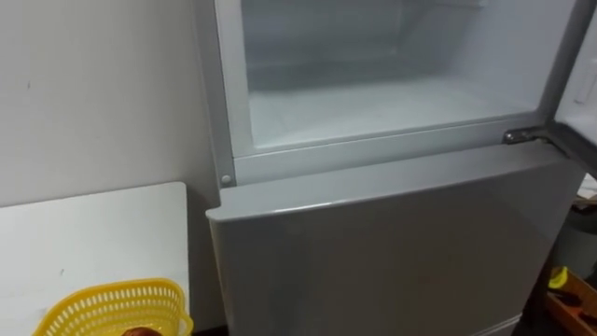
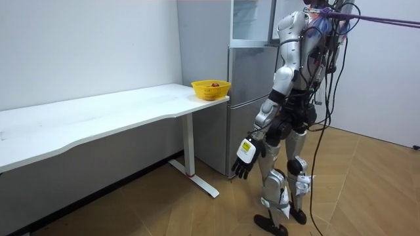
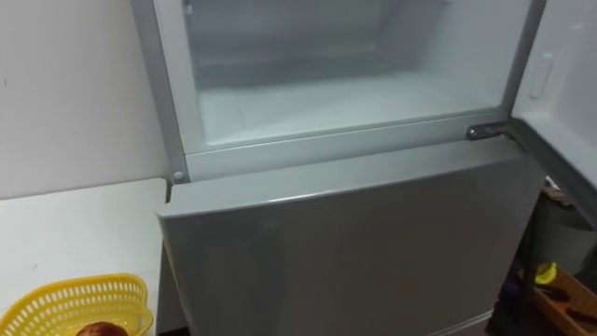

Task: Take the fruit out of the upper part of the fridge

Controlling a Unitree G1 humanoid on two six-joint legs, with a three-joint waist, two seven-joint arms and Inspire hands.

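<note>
1. Left hand (image 2: 244, 157) is hanging loose beside the robot's thigh, fingers relaxed and holding nothing.
2. Fridge (image 1: 392, 243) is standing right before the robot, its upper door (image 3: 569, 75) hanging open.
3. White table (image 1: 93, 233) is sitting just beside the fridge.
4. Yellow basket (image 1: 112, 303) is resting on the table's end near the fridge.
5. Small red thing (image 1: 140, 331) is lying inside the basket.
</note>
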